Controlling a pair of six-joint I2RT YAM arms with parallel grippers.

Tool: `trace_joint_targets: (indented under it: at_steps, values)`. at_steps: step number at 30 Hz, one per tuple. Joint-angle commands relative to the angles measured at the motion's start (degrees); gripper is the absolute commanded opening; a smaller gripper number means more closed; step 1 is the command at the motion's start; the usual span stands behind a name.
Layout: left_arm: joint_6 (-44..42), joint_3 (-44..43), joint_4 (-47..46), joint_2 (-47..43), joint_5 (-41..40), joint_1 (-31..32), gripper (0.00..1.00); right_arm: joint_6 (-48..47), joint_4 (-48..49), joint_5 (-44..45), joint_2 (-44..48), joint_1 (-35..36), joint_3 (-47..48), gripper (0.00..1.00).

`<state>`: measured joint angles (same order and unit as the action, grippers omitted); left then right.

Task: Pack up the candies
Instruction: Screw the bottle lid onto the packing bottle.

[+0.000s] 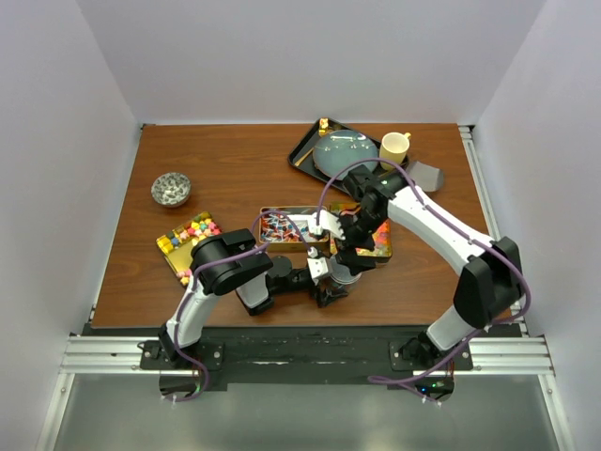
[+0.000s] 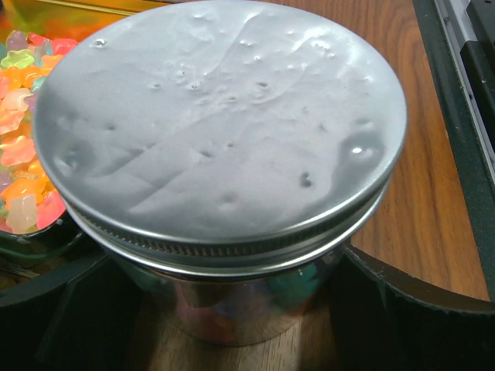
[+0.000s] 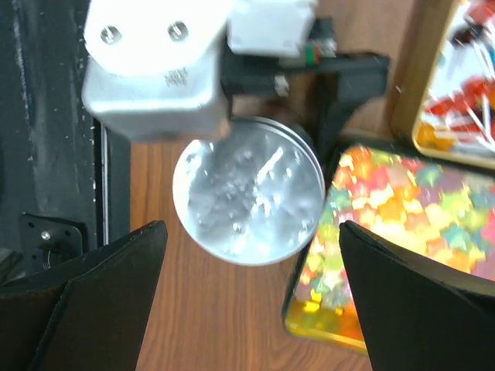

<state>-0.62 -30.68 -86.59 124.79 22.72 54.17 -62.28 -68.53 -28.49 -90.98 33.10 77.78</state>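
Candies (image 1: 282,225), top view: three kinds in gold tins (image 1: 167,246) across mid-frame.
Left claw (image 1: 331,283), top view: at the jar (image 1: 342,274), lower centre.
Left wrist view: fingers (image 2: 69,309) pinch the lidded jar's glass; translucent gummies (image 2: 23,154) at left edge.
Right wrist view: right claw (image 3: 251,232) spread wide, clear of the lid (image 3: 247,193); glossy gummies at right.

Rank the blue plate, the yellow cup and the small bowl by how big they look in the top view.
1. blue plate, clearly largest
2. small bowl
3. yellow cup
Bowl and cup look close, so their order is unsure.
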Motion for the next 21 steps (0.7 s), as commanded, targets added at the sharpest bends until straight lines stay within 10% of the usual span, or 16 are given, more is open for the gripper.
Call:
trace_joint_targets:
  at_steps: [1, 21]
  values:
    - [-1.22, 2.82, 0.10, 3.00, -1.27, 0.23, 0.00, -5.22, -3.10, -4.03, -1.39, 1.70, 2.03, 0.96]
    - [-0.34, 2.46, -0.16, 3.70, -0.75, 0.14, 0.00, 1.02, 5.60, -2.27, 1.25, 2.67, -3.95, 0.96]
